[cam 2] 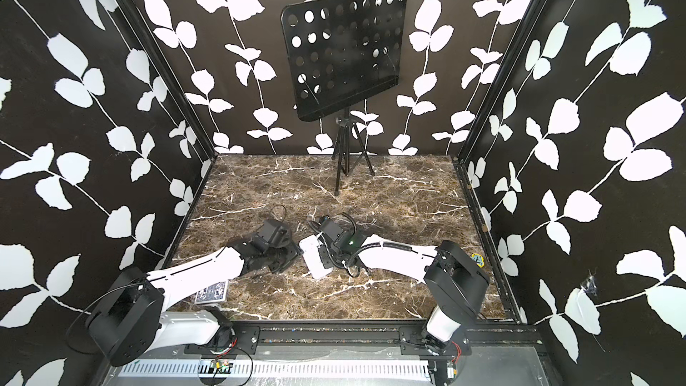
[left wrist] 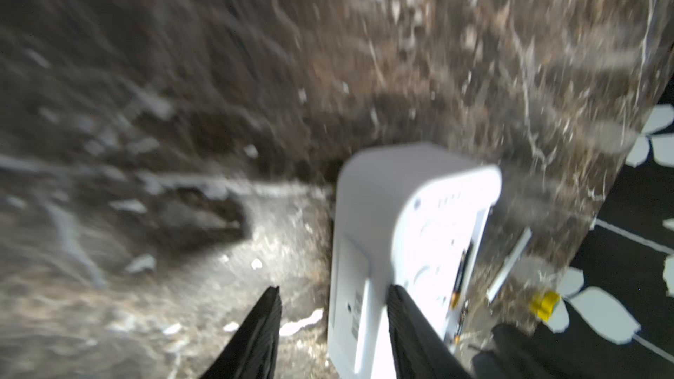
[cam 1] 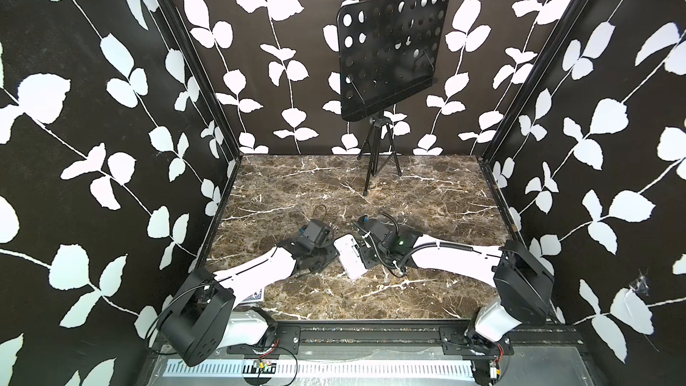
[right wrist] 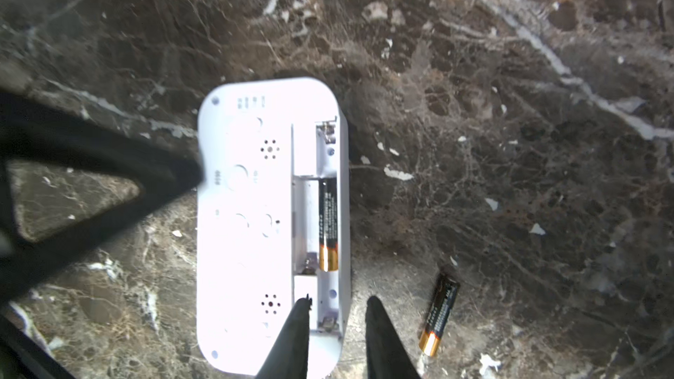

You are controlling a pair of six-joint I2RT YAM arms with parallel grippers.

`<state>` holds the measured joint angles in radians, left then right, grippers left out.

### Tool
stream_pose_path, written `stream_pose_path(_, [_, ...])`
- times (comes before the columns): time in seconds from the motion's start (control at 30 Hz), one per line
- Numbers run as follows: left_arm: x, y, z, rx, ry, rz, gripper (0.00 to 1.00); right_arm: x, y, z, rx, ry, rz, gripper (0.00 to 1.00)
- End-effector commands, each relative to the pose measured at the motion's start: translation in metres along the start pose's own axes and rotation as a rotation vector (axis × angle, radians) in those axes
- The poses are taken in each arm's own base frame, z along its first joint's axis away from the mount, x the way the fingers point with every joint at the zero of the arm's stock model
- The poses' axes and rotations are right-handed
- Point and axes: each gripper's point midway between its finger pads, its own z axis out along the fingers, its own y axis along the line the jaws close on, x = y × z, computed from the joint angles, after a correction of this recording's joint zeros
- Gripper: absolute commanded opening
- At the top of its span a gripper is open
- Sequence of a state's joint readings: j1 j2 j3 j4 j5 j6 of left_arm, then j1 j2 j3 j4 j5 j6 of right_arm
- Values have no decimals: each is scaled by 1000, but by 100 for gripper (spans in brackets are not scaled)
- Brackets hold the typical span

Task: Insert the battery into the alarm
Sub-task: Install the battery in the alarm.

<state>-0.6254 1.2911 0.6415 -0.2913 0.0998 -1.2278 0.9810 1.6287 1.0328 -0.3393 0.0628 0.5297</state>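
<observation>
Alarm (right wrist: pixel 255 213) lies face-down, near centre of tabletop (right wrist: pixel 510 103), so its open bay faces up. One battery (right wrist: pixel 328 224) is seated. Spare battery (right wrist: pixel 439 313) lies just right of it. Left pincer (left wrist: pixel 334 287), half open, apparently steadies the left edge, clamping nothing. Right pincer (right wrist: pixel 339 300), narrowly parted and empty, straddles the bay wall.

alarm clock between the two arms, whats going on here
Two robot arms are working on the white alarm, which lies back-up on the marble table with its battery bay uncovered. One battery already sits in the bay; a second battery lies loose on the table beside the alarm. The right gripper hangs open over the bay's end, holding nothing. The left gripper is open too, at the alarm's opposite side.
</observation>
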Motion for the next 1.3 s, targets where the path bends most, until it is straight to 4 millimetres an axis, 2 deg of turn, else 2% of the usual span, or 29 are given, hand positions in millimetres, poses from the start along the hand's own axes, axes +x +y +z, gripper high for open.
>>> stream_pose_path(0.0, [-18, -4, -6, -33, -31, 42, 45, 7, -6, 5, 18, 27, -20, 25])
stream_pose_path(0.23, [-41, -32, 9, -41, -17, 94, 36, 9, -8, 10, 26, 44, -35, 21])
stream_pose_path(0.43, [-45, -46, 31, -45, 27, 112, 33, 13, -7, 17, 17, 63, -34, 19])
stream_pose_path(0.83, [-31, -40, 45, -44, 112, 128, 30, 0, -8, 28, 33, 53, -14, 17])
stream_pose_path(1.1, [-19, -37, 50, -21, 168, 140, 29, -18, -13, 32, 38, 29, 12, 16])
stream_pose_path(1.27, [-22, -33, 46, -43, 145, 152, 30, -25, -16, 31, 50, 26, 17, 17])
